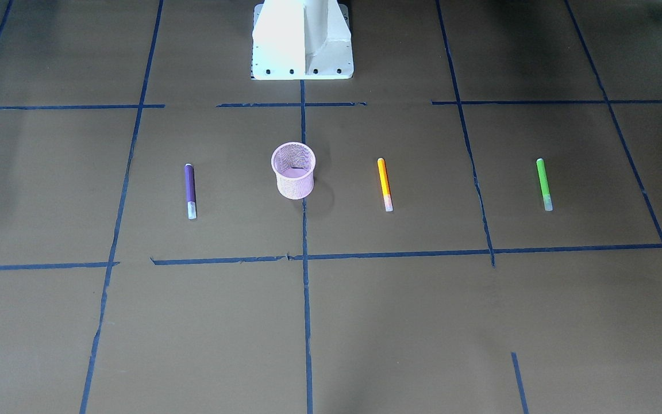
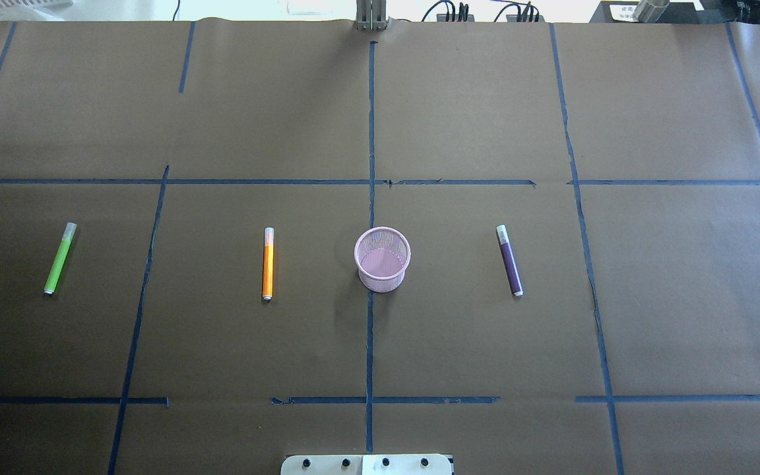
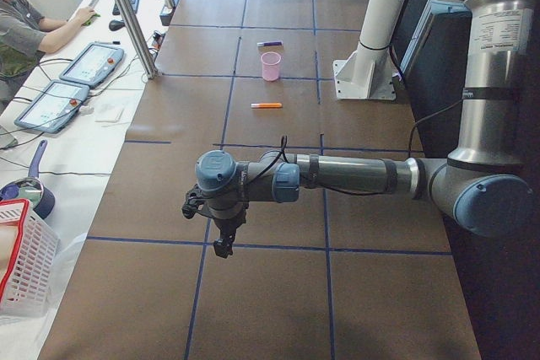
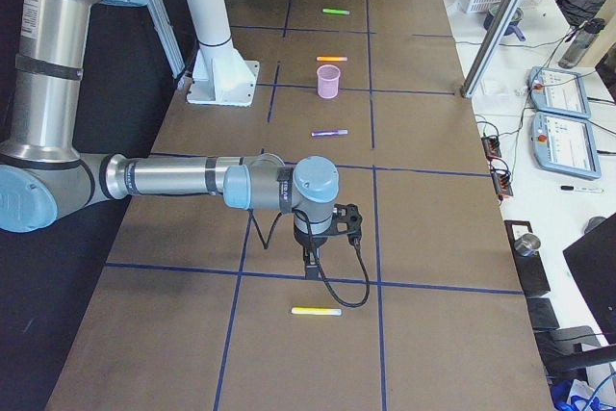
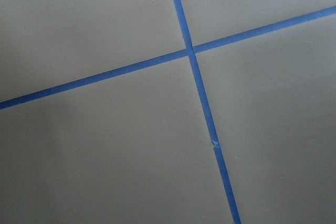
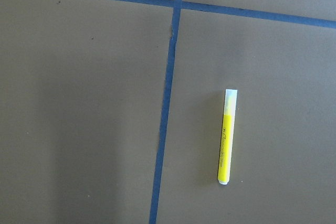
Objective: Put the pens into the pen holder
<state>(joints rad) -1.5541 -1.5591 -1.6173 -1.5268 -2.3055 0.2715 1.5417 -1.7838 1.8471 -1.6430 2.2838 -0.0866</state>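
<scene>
The right end effector [image 4: 311, 262] hangs fingers-down over the brown paper-covered worktop [image 4: 443, 238] toward the robot's right end, close to a blue tape line [image 4: 192, 269]. It shows only in the side view, so I cannot tell whether it is released or clenched. Just beside it, on the side nearer that end of the worktop, a slim yellow pen [image 4: 316, 312] with a pale cap lies flat. In the right wrist view this pen lies clear of the tape lines.

Farther along lies a slim purple pen [image 2: 509, 260], flat on the paper, its pale cap pointing away from the robot. Next comes the small round pink wire-mesh cup [image 2: 382, 258]. It stands upright with its mouth open upward, on the centre tape line in front of the white robot base [image 1: 302, 40]. The purple pen is well apart from it.

Beyond the cup, on the robot's left, a slim orange pen [image 2: 268, 263] lies flat. Well past it, across another tape line, lies a slim bright green pen [image 2: 59, 258]. These three pens lie roughly parallel on the worktop, outside the cup, caps away from the robot.

Farthest, the left end effector [image 3: 224, 238] points down from the left arm, which stretches low over the worktop's left end. It too shows only from the side, so I cannot tell its state. Its wrist camera looks on a crossing of two tape lines.
</scene>
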